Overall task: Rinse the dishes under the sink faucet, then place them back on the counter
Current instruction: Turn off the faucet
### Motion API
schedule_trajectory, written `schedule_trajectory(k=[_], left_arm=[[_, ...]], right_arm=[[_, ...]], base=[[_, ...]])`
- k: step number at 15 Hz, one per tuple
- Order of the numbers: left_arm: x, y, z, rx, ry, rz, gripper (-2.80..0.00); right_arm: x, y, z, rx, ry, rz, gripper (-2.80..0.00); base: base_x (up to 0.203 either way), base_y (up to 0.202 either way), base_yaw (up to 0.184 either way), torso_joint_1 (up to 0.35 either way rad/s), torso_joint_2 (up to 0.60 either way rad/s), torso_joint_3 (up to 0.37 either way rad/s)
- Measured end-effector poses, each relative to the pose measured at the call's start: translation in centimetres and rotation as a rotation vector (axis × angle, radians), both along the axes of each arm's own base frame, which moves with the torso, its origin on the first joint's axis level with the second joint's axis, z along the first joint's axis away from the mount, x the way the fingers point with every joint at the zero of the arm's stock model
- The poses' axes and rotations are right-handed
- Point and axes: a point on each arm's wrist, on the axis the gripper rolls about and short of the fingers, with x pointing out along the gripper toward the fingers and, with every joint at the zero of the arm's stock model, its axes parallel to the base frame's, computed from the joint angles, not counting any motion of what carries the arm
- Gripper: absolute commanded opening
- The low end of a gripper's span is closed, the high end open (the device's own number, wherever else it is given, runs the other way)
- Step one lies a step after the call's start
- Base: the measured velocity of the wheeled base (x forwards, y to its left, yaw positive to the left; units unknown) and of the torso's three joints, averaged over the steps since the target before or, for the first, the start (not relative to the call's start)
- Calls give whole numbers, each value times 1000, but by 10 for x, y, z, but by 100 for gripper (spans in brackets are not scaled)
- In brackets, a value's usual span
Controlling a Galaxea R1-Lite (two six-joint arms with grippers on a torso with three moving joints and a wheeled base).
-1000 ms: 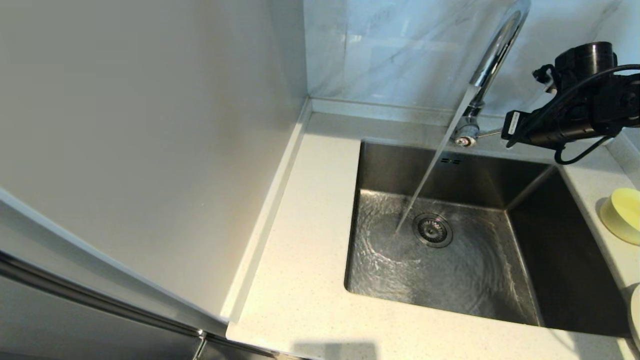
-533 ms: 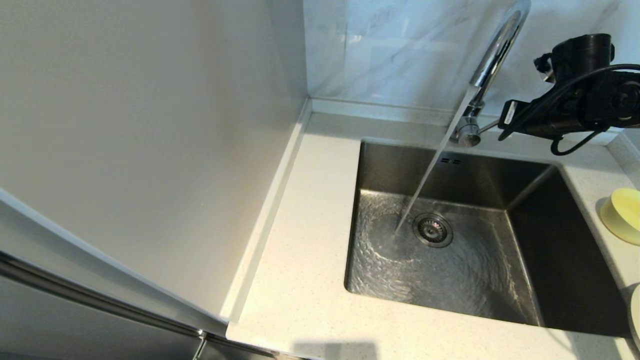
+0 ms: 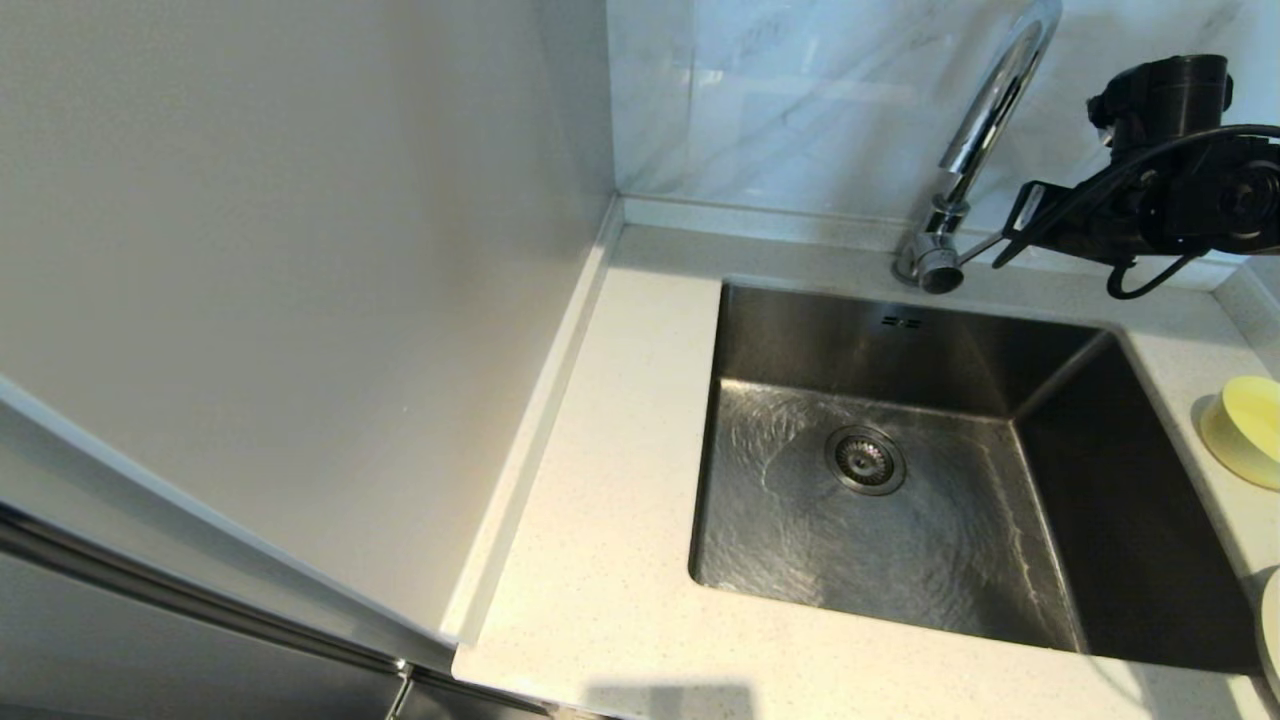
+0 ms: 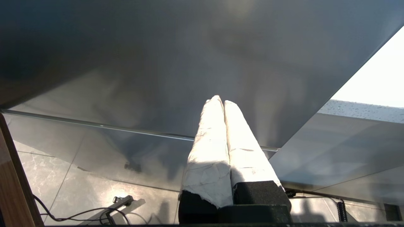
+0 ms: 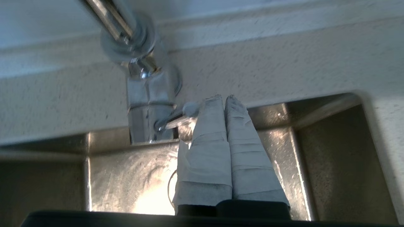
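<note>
The chrome sink faucet (image 3: 985,110) stands behind the steel sink (image 3: 1130,520) and no water runs from it. A thin film of water still ripples round the drain strainer (image 3: 865,460). My right gripper (image 5: 223,97) is shut with nothing held, its taped fingertips against the tip of the thin lever handle (image 5: 175,118); in the head view it (image 3: 1008,255) is at the faucet's base. The pale-yellow bowl (image 3: 1245,430) sits on the counter right of the sink. A sliver of the cream plate (image 3: 1272,630) shows at the right edge. The chopsticks are out of view. My left gripper (image 4: 220,101) hangs shut, parked low.
The speckled counter (image 3: 620,500) runs left of and in front of the sink, bounded by a pale wall panel (image 3: 300,300) on the left. Grey-veined marble wall (image 3: 780,100) stands behind the faucet. A cabinet face and floor with a cable (image 4: 79,214) fill the left wrist view.
The water stream has stopped. The lever handle has swung up and back with my right gripper pushing it; the gripper has risen slightly.
</note>
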Motion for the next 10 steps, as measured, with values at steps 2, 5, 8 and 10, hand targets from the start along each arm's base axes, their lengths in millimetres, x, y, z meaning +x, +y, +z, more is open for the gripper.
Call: schedule_trajectory(k=[2, 5, 8, 10], left_arm=[[0, 0, 0, 0, 0, 0, -280], [0, 0, 0, 0, 0, 0, -280], [0, 0, 0, 0, 0, 0, -280], [0, 0, 0, 0, 0, 0, -280]], right_arm=[[-1, 0, 1, 3, -4, -5, -280], [-5, -3, 3, 4, -1, -21, -280], [-8, -16, -2, -25, 42, -123, -280], [-13, -27, -5, -34, 67, -154, -280]], base=[[0, 0, 0, 0, 0, 0], [0, 0, 0, 0, 0, 0], [0, 0, 0, 0, 0, 0], [0, 0, 0, 0, 0, 0]])
